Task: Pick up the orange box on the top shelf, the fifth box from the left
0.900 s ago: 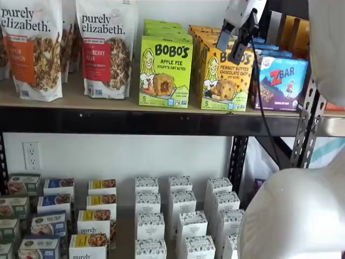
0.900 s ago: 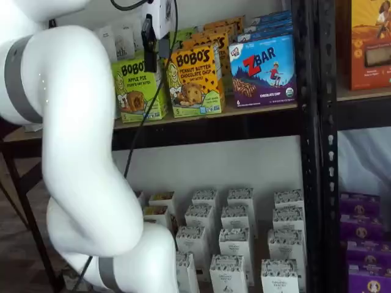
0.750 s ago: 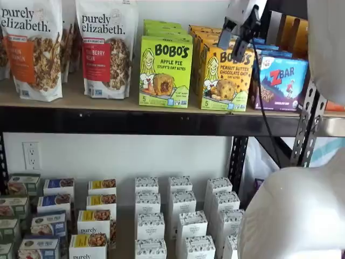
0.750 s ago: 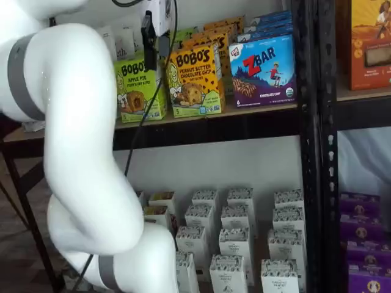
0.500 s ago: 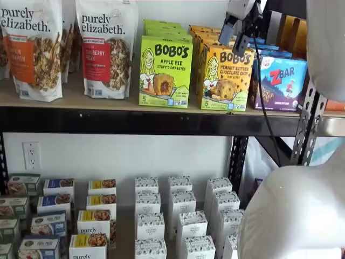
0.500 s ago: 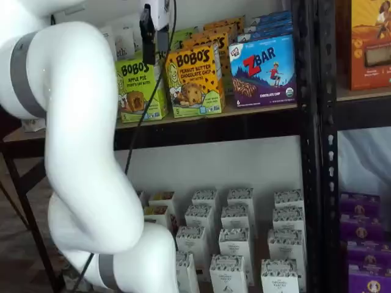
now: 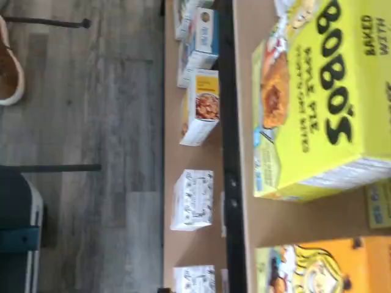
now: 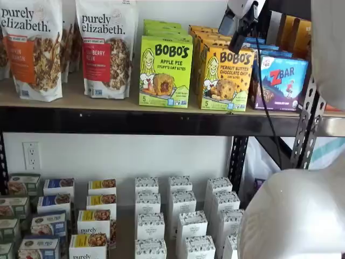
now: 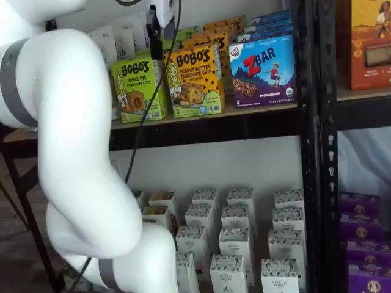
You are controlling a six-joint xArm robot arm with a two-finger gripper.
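Note:
The orange box [image 8: 226, 78] stands upright at the front of the top shelf [image 8: 108, 103], with more of the same cartons behind it. It also shows in a shelf view [image 9: 194, 76] and partly in the wrist view [image 7: 317, 268]. My gripper [image 8: 232, 35] hangs from above in front of the box's upper edge, apart from it, with a gap between its two black fingers and nothing in them. In a shelf view [image 9: 155, 49] the gripper shows as one dark finger, level with the box's upper left corner.
A lime-green Apple Pie box [image 8: 164, 70] stands just left of the orange box and a blue ZBar box [image 8: 280, 81] just right. Granola bags [image 8: 105, 48] stand further left. Small white boxes [image 8: 178, 216] fill the lower level. A black upright [image 9: 311, 122] stands to the right.
My gripper has stayed near the orange box's top edge. The boxes have not moved.

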